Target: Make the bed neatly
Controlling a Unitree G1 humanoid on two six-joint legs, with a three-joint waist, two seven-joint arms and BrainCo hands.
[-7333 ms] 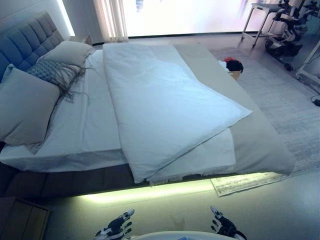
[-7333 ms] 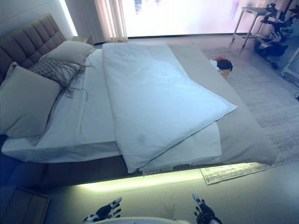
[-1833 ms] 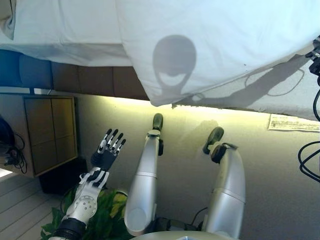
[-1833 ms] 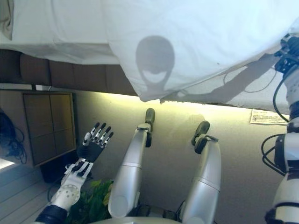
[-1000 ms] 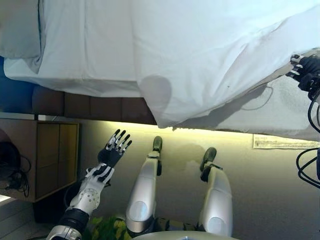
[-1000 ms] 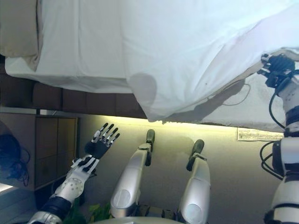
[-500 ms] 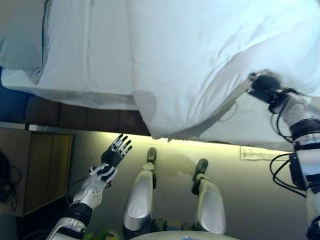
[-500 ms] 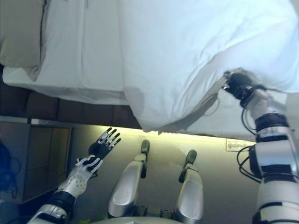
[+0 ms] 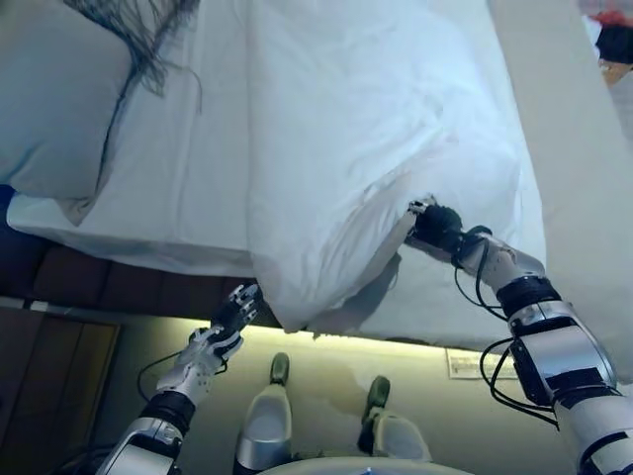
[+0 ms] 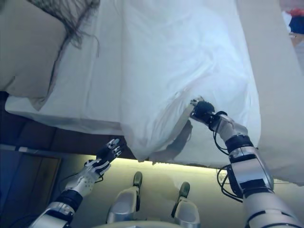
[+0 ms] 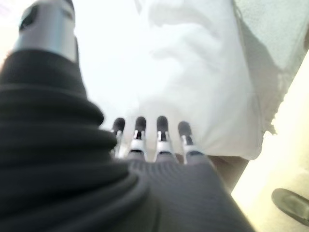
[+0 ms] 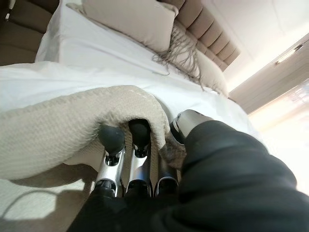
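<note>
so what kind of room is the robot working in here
Most likely a bedroom. A made-up bed fills the view, with a white duvet over it, a large pillow near the padded headboard, and the right hand gripping the duvet's edge.

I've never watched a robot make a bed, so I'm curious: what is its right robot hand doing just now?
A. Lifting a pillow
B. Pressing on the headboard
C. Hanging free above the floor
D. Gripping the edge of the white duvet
D: in the right wrist view the right robot hand has fingers curled into the duvet's edge, with its beige underside showing.
</note>
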